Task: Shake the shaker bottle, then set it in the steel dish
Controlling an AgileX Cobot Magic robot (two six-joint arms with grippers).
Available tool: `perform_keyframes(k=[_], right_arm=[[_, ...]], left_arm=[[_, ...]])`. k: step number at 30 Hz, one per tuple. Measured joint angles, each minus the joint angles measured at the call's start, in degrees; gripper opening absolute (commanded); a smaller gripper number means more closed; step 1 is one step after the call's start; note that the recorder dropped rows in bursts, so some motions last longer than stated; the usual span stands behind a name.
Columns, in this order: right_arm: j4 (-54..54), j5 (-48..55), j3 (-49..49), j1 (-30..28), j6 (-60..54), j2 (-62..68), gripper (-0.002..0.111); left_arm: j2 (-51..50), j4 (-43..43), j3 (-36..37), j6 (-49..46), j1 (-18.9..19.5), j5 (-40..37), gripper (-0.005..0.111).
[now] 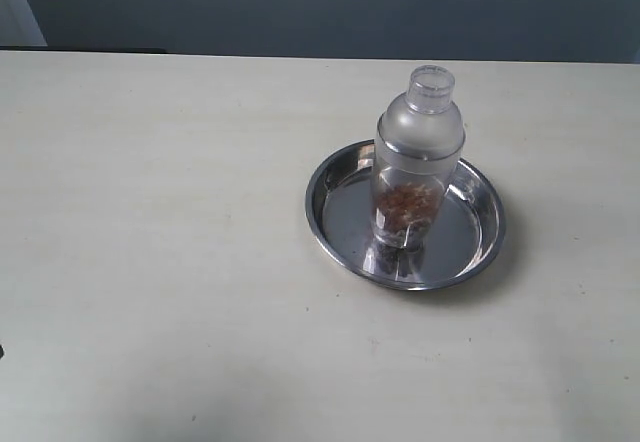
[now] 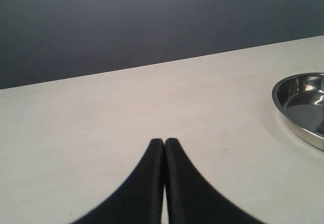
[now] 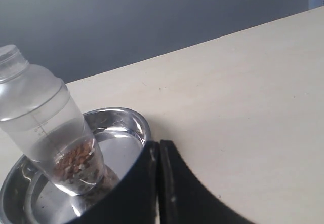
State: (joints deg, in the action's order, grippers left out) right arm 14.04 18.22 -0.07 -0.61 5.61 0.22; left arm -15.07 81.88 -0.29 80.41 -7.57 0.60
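The shaker bottle (image 1: 415, 157) stands upright inside the steel dish (image 1: 480, 247), right of the table's middle; reddish-brown bits lie at its bottom. The right wrist view shows the same bottle (image 3: 48, 127) in the dish (image 3: 134, 122), with my right gripper (image 3: 159, 145) shut and empty beside the dish's rim, apart from the bottle. My left gripper (image 2: 164, 143) is shut and empty over bare table, with the dish's rim (image 2: 286, 89) off to one side. Neither gripper appears in the exterior view.
A pale table (image 1: 160, 232) carries the dish. A dark wall (image 1: 330, 7) runs behind its far edge.
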Motion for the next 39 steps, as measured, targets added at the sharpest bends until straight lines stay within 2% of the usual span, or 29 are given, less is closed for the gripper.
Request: perform_keyframes(k=[18, 19, 21, 23, 25, 28, 31, 39], right_arm=[[0.00, 0.00, 0.00, 0.00, 0.00, 0.00, -0.001], [0.00, 0.00, 0.00, 0.00, 0.00, 0.00, -0.001], [0.00, 0.00, 0.00, 0.00, 0.00, 0.00, -0.001], [0.00, 0.00, 0.00, 0.00, 0.00, 0.00, -0.001], [0.00, 0.00, 0.00, 0.00, 0.00, 0.00, -0.001], [0.00, 0.00, 0.00, 0.00, 0.00, 0.00, -0.001], [0.00, 0.00, 0.00, 0.00, 0.00, 0.00, -0.001], [0.00, 0.00, 0.00, 0.00, 0.00, 0.00, -0.001]], left_arm=[[0.14, 0.57, 0.00, -0.78, 0.00, 0.23, 0.000], [0.14, -1.98, 0.00, -3.04, 0.00, -0.60, 0.000], [0.14, -12.27, 0.00, -10.77, 0.00, -3.31, 0.000], [0.14, -29.99, 0.00, -25.21, 0.00, -5.38, 0.000], [0.14, -48.79, 0.15, -44.45, 0.00, -4.72, 0.000], [0.14, -66.62, 0.13, -67.98, 0.00, -4.90, 0.000], [0.14, -73.11, 0.13, -77.70, 0.00, -5.83, 0.000], [0.14, -75.62, 0.13, -80.41, 0.00, -7.35, 0.000]])
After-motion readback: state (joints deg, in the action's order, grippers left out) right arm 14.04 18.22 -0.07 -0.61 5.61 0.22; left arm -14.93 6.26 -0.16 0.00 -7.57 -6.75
